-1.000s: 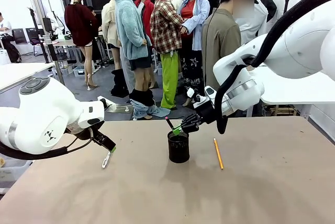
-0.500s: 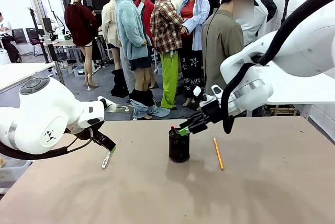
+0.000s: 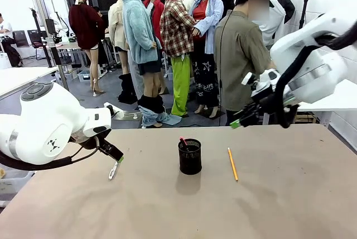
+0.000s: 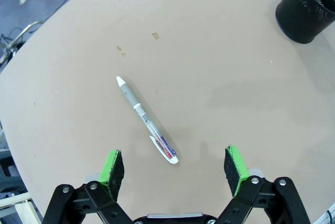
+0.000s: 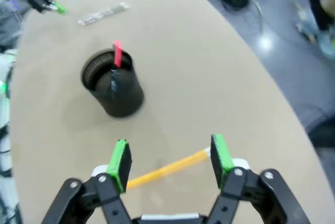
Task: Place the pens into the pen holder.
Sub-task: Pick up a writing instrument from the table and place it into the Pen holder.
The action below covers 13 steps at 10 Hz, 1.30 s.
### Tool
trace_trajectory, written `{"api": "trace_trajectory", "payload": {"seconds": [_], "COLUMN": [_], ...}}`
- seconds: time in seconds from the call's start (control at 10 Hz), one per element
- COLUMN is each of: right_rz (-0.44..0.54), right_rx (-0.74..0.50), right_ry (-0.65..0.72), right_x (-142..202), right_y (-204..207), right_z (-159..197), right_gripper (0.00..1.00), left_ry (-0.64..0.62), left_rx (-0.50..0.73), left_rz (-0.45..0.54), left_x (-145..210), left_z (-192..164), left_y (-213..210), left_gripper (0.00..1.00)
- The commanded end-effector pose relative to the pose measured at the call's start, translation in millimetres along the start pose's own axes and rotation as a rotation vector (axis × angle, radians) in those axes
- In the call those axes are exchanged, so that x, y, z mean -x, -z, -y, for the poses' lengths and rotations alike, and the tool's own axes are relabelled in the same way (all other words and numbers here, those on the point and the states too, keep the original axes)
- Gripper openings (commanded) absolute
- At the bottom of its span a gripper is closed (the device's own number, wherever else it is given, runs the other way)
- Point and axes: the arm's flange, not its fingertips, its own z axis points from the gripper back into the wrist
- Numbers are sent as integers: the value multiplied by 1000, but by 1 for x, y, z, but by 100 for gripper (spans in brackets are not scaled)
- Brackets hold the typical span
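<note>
Seen from its wrist, the left gripper point(image 4: 172, 164), spread and empty, is hanging over the white pen point(image 4: 146, 122) toward the desk's point(image 3: 279, 205) left edge. The right gripper point(image 5: 170, 161), also spread and empty, is hovering above the yellow pencil point(image 5: 167, 169). The mid-desk pen holder point(image 3: 189, 157) is holding a red-tipped pen point(image 5: 116, 54).

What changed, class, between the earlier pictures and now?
The right gripper opened its fingers, dropping the red-tipped pen into the pen holder, then pulled back up and to the robot's right. The left gripper stays open over the white pen; the pencil lies where it was.
</note>
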Motion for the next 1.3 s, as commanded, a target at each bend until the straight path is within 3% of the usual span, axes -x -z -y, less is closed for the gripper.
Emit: {"api": "trace_trajectory", "payload": {"seconds": [0.0,0.2,0.5,0.9,1.2], "right_rz": [-167,-288,-483,-737,-819], "right_rx": [36,70,37,133,252], "right_ry": [133,234,341,422,505], "right_x": [-12,-23,-49,-73,-73], "right_y": [-14,-32,-26,23,77], "right_z": [-19,-21,-21,-35,-54], "right_gripper": [76,76,76,76,76], "left_ry": [-4,-4,-4,-4,-4], "left_rx": [0,0,0,0,0], "left_rz": [1,1,1,1,1], "left_x": [1,1,1,1,1], "left_z": [-2,-2,-2,-2,-2], "left_y": [-1,-1,-1,-1,-1], "left_gripper": [100,100,100,100,100]}}
